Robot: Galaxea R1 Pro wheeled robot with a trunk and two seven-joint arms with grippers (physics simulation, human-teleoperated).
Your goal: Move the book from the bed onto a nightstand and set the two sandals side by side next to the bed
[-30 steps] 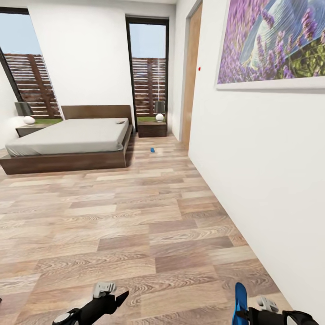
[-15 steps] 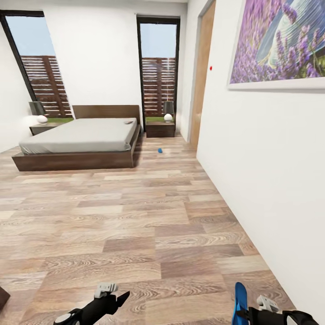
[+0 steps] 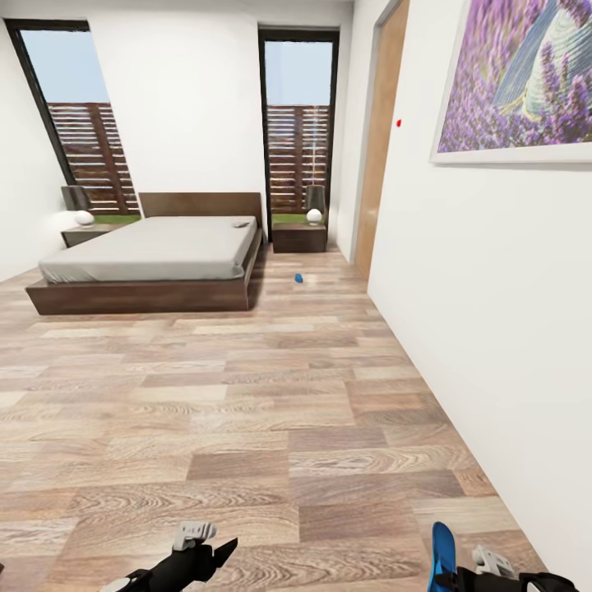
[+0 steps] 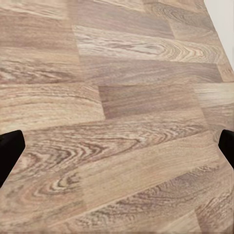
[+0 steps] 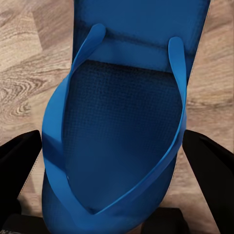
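Observation:
The bed (image 3: pixel 148 247), with its grey mattress and dark frame, stands at the far end of the bedroom. A small flat thing near its headboard corner is the book (image 3: pixel 240 224), too small to read. A nightstand (image 3: pixel 299 237) sits right of the bed and another nightstand (image 3: pixel 82 236) left of it. One blue sandal (image 3: pixel 298 278) lies on the floor beside the bed. My right gripper (image 3: pixel 457 579) (image 5: pixel 117 168) is shut on the other blue sandal (image 3: pixel 442 552) (image 5: pixel 122 112). My left gripper (image 3: pixel 215 554) (image 4: pixel 117 151) is open over bare floor.
A white wall (image 3: pixel 493 312) with a lavender picture (image 3: pixel 526 74) runs close along my right, with a wooden door (image 3: pixel 385 140) further on. Wood-plank floor (image 3: pixel 247 395) stretches to the bed. A lamp (image 3: pixel 315 205) stands on each nightstand in front of tall windows.
The whole picture has shifted: the camera has turned a little and moved ahead, so the bed and wall sit further right. Both grippers keep their pose, the sandal still held.

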